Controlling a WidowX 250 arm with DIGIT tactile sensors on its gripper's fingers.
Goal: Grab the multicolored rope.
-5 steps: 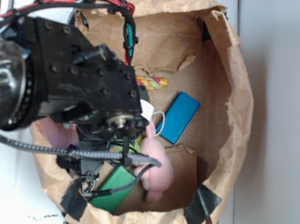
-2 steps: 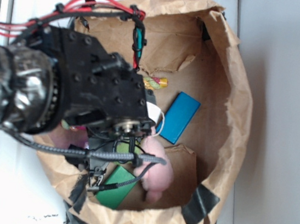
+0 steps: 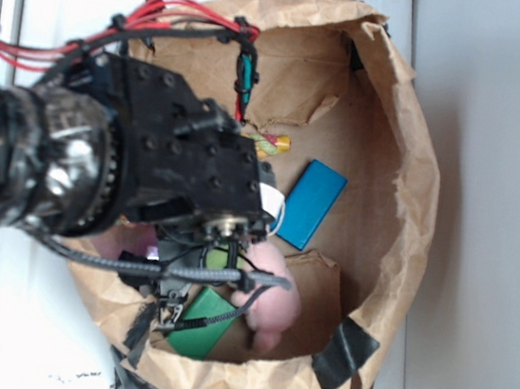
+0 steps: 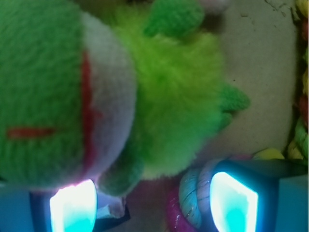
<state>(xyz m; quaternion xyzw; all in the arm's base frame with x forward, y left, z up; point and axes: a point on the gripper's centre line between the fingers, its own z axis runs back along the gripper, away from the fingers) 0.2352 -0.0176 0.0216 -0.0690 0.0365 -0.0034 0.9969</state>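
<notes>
Only a short red, yellow and green end of the multicolored rope [image 3: 272,143] shows in the exterior view, poking out from under my black arm [image 3: 148,170]. In the wrist view the multicolored rope [image 4: 301,101] runs down the far right edge, outside my fingers. My gripper [image 4: 153,205] is open, its two glowing pads [image 4: 72,208] wide apart. A green plush toy [image 4: 96,82] fills the view just above them, one of its legs reaching between the jaws. The gripper itself is hidden under the arm in the exterior view.
Everything lies in a brown paper bag [image 3: 404,194] with rolled, taped walls. On its floor are a blue block [image 3: 309,204], a pink plush [image 3: 270,301] and a green block [image 3: 200,326]. A blue-striped and magenta object [image 4: 193,203] sits by my right finger.
My arm has shifted right and slightly deeper over the bag, covering more of the rope's end and the green block. The objects have not moved.
</notes>
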